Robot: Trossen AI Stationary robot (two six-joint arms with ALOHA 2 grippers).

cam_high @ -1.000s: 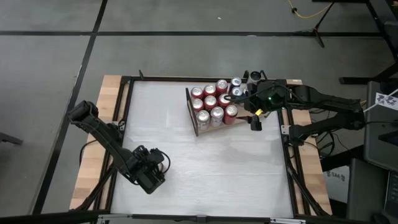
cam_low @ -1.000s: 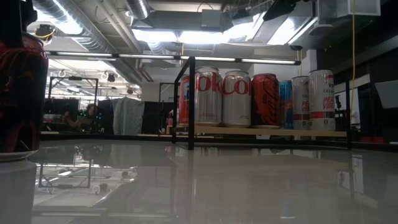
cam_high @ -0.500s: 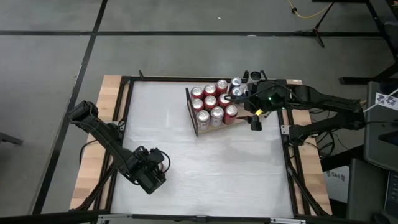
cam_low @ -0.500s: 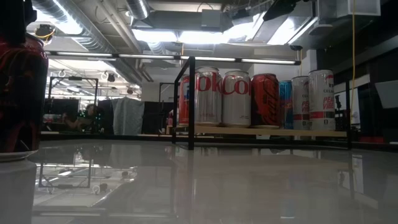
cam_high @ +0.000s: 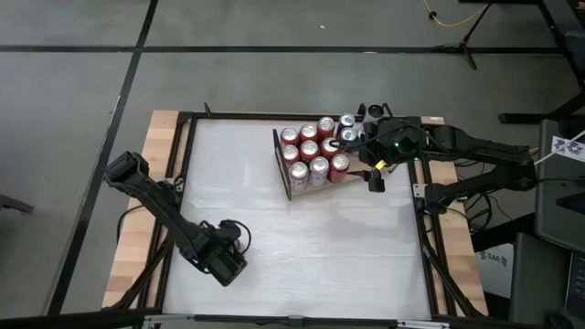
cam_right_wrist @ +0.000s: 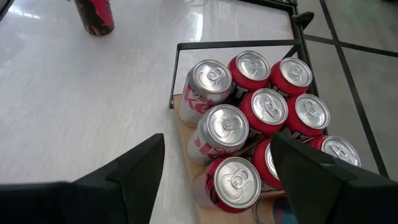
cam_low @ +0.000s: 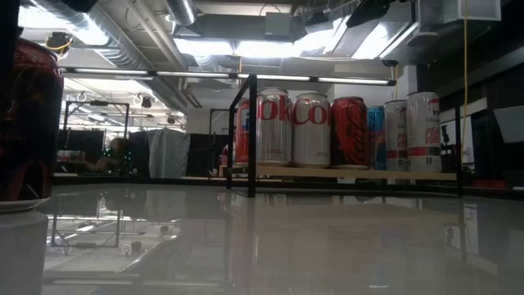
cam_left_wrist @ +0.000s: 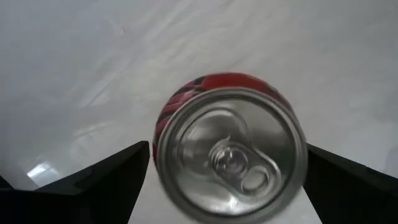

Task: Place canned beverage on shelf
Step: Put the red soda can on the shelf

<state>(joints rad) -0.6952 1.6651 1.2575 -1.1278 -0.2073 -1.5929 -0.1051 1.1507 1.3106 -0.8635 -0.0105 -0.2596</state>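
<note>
A red canned beverage (cam_left_wrist: 229,152) stands upright on its base on the white table (cam_high: 302,247) near its front left; the low view shows it at the left edge (cam_low: 29,123). My left gripper (cam_left_wrist: 227,149) hangs over it pointing down, open, one finger on each side of the can's top; no touch shows. In the high view the gripper (cam_high: 225,260) hides the can. The shelf (cam_high: 318,185), a wooden board with a dark rail (cam_high: 281,166), lies at the far right and carries several cans (cam_right_wrist: 249,106). My right gripper (cam_right_wrist: 217,140) hovers open above its right end.
White table surface lies free between the lone can and the shelf. Pale wooden strips (cam_high: 160,146) and a black frame edge the table. The shelf's dark upright rail (cam_low: 252,135) faces the table's left side, and the cans stand close-packed behind it.
My left gripper has rolled about the line it points along while staying over the red can, its jaws still wide. The can, the shelf and my right arm have kept still.
</note>
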